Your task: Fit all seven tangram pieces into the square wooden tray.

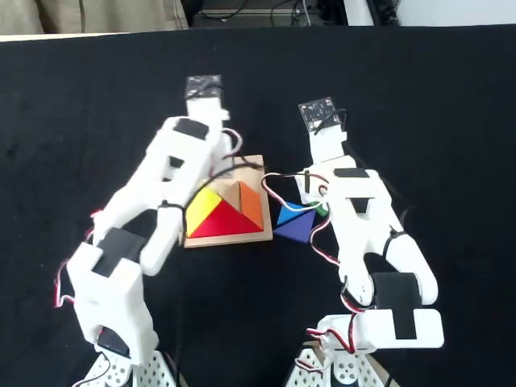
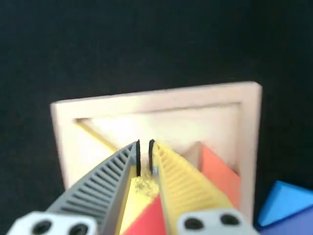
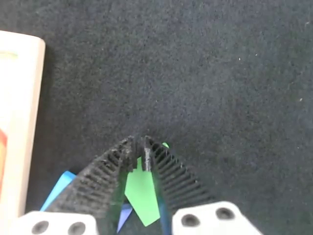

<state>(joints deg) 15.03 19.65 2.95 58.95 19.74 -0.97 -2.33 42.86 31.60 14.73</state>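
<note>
Hovering my left claw [image 2: 145,147], fingertips drawn together on nothing, over the yellow piece [image 1: 203,208] inside the wooden tray [image 2: 146,100], I hold my right claw, shut on nothing, just over the green piece [image 3: 142,193], near the blue pieces [image 1: 292,218] on the desk [image 1: 419,121].
</note>
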